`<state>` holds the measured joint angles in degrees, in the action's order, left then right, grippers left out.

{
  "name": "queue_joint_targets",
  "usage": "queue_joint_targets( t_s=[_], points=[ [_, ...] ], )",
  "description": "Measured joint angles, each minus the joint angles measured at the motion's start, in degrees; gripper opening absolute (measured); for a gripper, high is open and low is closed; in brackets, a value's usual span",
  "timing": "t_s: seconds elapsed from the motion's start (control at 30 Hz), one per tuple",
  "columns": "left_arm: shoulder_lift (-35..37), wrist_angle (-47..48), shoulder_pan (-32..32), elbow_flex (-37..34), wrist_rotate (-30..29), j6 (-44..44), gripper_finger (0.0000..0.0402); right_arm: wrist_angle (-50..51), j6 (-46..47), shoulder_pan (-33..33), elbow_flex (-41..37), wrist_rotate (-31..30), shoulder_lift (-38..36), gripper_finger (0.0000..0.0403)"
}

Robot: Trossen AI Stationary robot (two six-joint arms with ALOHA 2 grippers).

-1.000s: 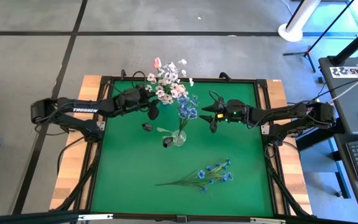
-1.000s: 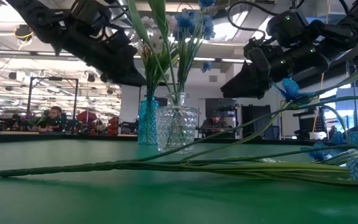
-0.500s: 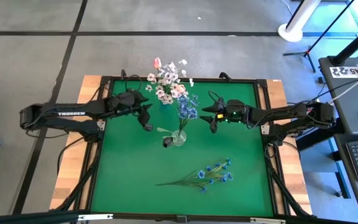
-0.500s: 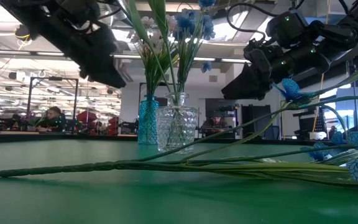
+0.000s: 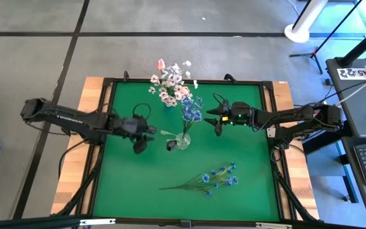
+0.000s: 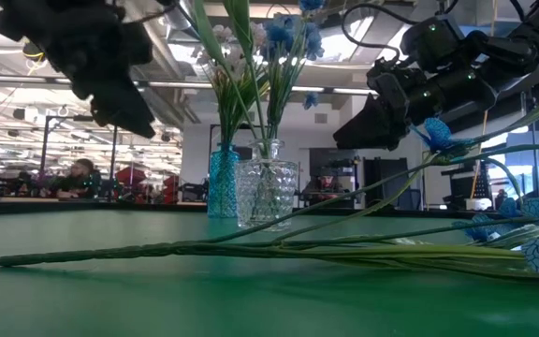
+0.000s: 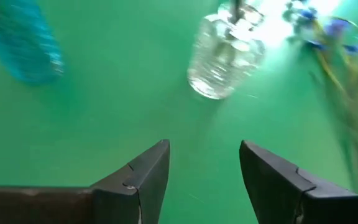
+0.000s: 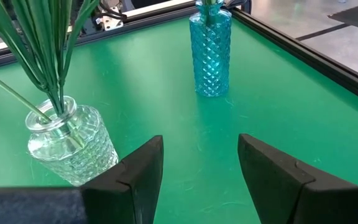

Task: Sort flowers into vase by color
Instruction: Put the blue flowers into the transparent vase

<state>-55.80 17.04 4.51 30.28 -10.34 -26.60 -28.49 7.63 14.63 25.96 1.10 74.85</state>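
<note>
Both empty: left gripper (image 5: 140, 144) and right gripper (image 5: 217, 120) are part open; clear vase (image 5: 182, 140) blurred.

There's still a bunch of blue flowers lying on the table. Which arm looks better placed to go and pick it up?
Probably the left. Its open, empty gripper is over bare mat, already nearer the table's front, where the blue spray lies. The right gripper, also open, hangs farther back beside the clear vase.

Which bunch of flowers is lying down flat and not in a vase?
The blue spray at the table's near side. It lies flat on the green mat, while the other blue flowers and the pink-and-white ones stand upright in vases.
</note>
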Motion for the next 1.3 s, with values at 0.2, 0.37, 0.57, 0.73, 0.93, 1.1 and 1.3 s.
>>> queue_joint_targets(
  t_s=[0.2, 0.37, 0.57, 0.73, 0.93, 1.1, 1.3],
  points=[
    [-0.01, -0.48, 7.7, 0.0, 0.87, -1.96, 0.0189, -0.08, -0.01, 0.0, 0.0, 0.0, 0.0, 0.0205],
    [-0.48, -1.32, 12.22, 0.0, 0.98, -2.2, 0.019, -0.09, -0.11, 0.0, 0.0, 1.24, 0.0, 0.0205],
    [-3.21, -1.49, 14.01, 0.0, 4.07, -7.11, 0.024, -0.16, -0.36, 0.0, 0.0, 1.51, 0.0, 0.0205],
    [-7.71, -4.7, 14.47, 0.0, 4.3, -7.83, 0.0308, -0.13, -0.2, 0.0, 0.0, 2.37, 0.0, 0.0205],
    [-14.27, -12.38, 14.47, 0.0, 4.25, -9.3, 0.0385, -0.01, 1.02, -0.01, 0.0, 4.59, 0.0, 0.0205],
    [-18.87, -18.86, 14.53, 0.0, 4.31, -11.92, 0.0393, 0.47, 1.43, -0.04, 0.0, 5.67, 0.0, 0.0205],
    [-21.61, -22.03, 16.6, 0.0, 5.19, -13.81, 0.0391, 1.84, 1.52, -0.04, 0.0, 7.54, 0.0, 0.0205]
  ],
)
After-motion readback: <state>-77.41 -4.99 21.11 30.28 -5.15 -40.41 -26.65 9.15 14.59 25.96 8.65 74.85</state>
